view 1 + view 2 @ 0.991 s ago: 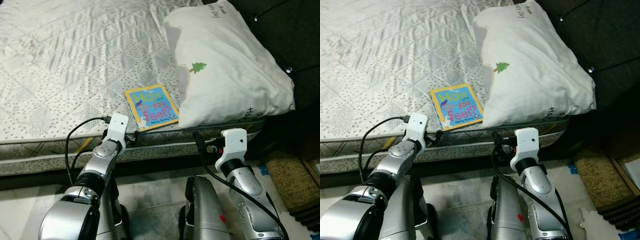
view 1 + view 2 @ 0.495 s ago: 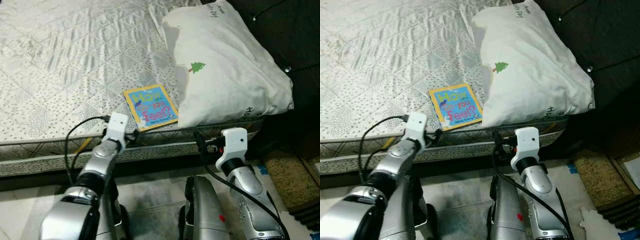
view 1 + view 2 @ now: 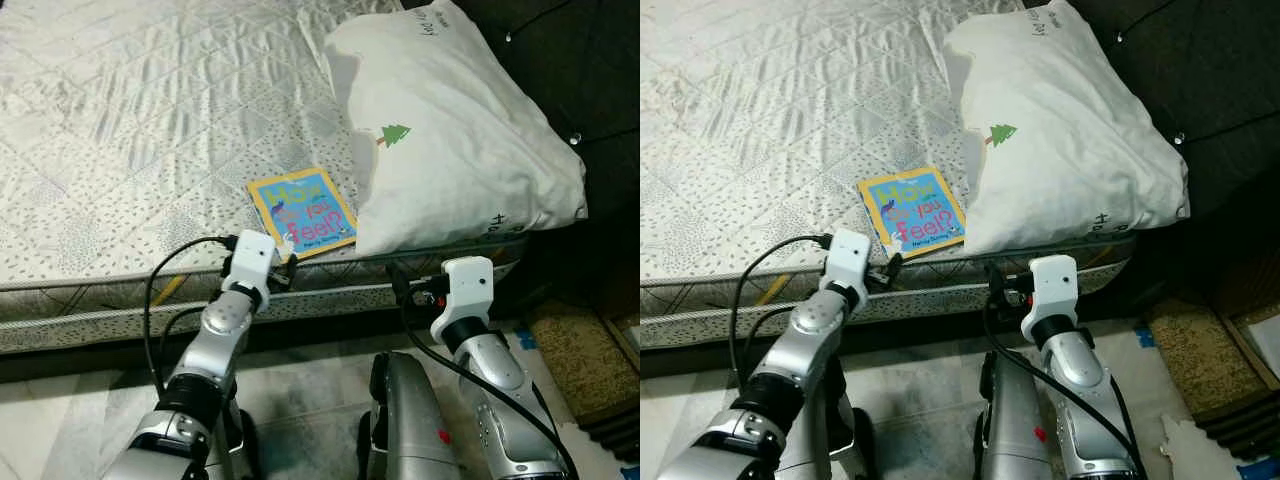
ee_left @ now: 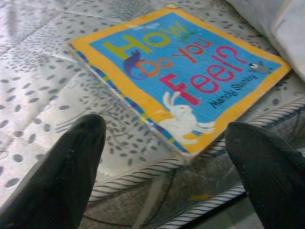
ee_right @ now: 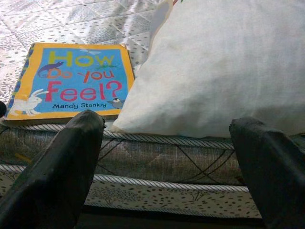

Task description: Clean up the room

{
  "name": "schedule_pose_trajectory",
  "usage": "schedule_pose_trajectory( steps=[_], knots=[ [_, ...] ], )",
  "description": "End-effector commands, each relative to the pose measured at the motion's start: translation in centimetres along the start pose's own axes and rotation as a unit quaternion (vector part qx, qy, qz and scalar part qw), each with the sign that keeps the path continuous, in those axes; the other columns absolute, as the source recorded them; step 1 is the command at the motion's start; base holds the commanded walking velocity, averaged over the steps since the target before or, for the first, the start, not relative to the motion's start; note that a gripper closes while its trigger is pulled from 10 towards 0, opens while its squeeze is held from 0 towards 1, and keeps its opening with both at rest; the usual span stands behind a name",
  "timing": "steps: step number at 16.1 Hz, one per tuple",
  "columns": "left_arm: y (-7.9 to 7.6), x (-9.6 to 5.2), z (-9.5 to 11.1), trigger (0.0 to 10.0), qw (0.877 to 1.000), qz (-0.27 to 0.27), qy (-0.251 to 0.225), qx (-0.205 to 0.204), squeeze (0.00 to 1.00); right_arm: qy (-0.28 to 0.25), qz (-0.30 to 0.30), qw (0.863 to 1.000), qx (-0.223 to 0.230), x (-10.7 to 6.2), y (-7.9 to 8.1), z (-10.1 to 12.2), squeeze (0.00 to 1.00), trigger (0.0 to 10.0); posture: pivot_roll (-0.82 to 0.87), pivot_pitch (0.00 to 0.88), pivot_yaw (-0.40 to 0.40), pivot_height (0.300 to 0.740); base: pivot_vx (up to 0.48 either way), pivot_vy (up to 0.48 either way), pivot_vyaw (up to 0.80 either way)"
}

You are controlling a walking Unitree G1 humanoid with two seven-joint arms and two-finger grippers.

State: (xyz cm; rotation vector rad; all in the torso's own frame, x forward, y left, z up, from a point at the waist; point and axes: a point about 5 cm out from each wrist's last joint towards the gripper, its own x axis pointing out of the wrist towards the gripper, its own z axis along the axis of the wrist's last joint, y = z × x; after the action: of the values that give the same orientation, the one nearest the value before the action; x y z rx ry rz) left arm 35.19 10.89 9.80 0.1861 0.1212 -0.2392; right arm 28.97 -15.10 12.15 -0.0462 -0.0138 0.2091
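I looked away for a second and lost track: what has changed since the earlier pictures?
The left gripper has moved to the right toward the book near the mattress edge, fingers open on either side of its near corner, not yet gripping. The right gripper stays open below the mattress edge, and the book and pillow lie as before.

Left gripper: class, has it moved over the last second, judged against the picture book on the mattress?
Yes. The left gripper has moved toward the robot's right and a little up, closing on the near corner of the picture book, fingers open. The book has stayed put.
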Motion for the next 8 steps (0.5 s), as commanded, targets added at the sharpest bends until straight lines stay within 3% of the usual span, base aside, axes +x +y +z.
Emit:
schedule_pose_trajectory(
  steps=[1,5,8],
  knots=[
    [-0.4,-0.2,-1.1,10.0,1.0,-0.011,0.026,0.006,0.0,0.007,-0.001,1.0,0.001,-0.4,0.0,-0.4,0.0,10.0,-0.07,0.238,-0.046,0.549,0.0,0.0,0.0],
    [-0.3,0.7,-1.9,10.0,0.996,-0.023,0.081,0.01,0.0,0.001,0.001,1.0,0.007,-1.2,-0.1,0.7,0.0,10.0,-0.12,0.272,-0.043,0.549,0.0,0.0,0.0],
    [-0.1,1.2,-1.4,10.0,0.996,-0.019,0.082,0.014,0.0,0.001,-0.002,1.0,0.007,-1.9,-0.3,1.0,0.0,10.0,-0.15,0.296,-0.045,0.549,0.0,0.0,0.0]
  ],
)
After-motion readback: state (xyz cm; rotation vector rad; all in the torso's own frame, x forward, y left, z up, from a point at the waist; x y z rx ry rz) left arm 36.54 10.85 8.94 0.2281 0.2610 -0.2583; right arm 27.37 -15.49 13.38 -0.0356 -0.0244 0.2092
